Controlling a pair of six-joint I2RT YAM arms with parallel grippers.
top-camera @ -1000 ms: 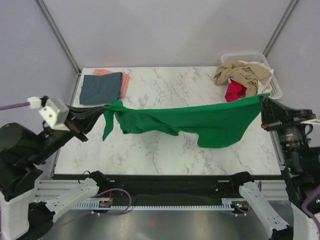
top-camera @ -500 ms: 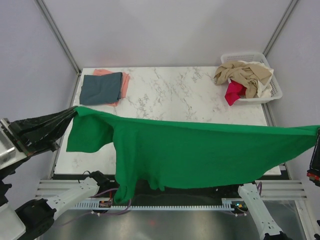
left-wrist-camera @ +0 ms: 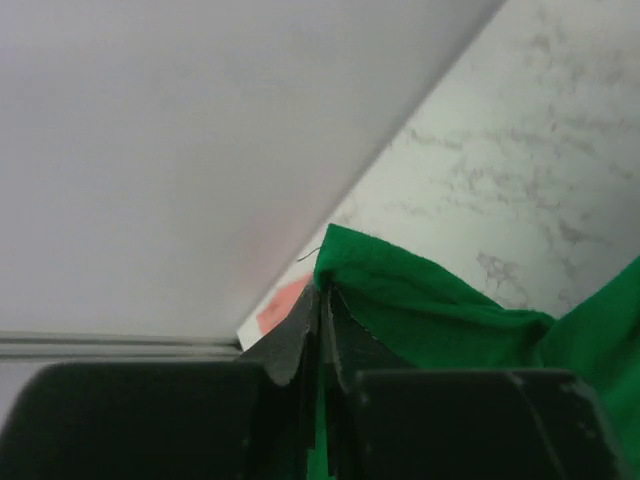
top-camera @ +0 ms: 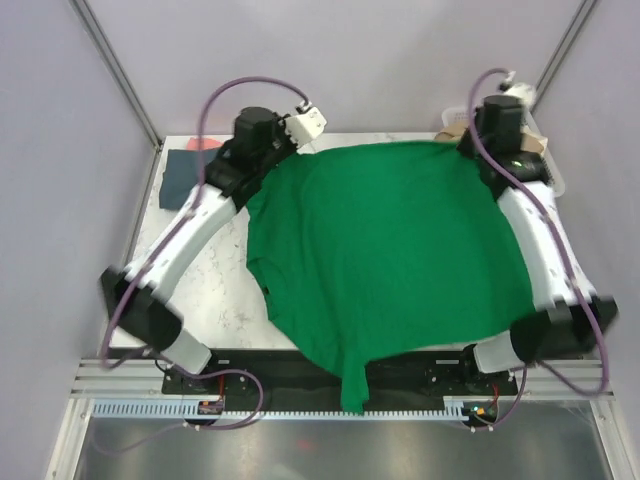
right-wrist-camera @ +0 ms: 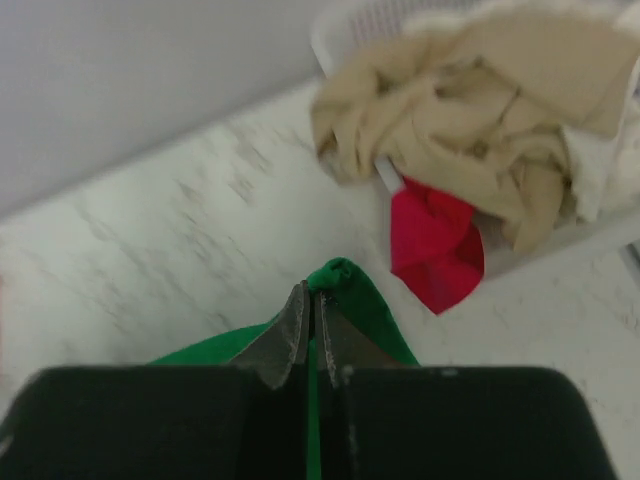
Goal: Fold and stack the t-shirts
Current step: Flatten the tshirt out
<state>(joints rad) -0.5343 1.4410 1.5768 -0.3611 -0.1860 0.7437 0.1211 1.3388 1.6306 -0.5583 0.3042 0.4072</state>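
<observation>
Green tee (top-camera: 385, 250) spread out, both arms pinching its far corners.
L gripper (left-wrist-camera: 322, 298) and R gripper (right-wrist-camera: 312, 300) are each clamped shut on one far corner. The cloth runs from the jaws back twd me across the table (top-camera: 225, 290), long axis far-to-near, with one end drooping off the near edge. Blue-grey folded tee (top-camera: 180, 175) sits far left, so the L arm is nearer the stack.

Between left claw (left-wrist-camera: 322, 298) and right claw (right-wrist-camera: 312, 296): bright green cloth t-shirt (top-camera: 385, 250) spread over white marble bench (top-camera: 225, 300), near end past bench edge. Slate blue-grey folded tee (top-camera: 178, 178) left of left claw; white plastic slatted basket (right-wrist-camera: 370, 18) beyond right claw.
</observation>
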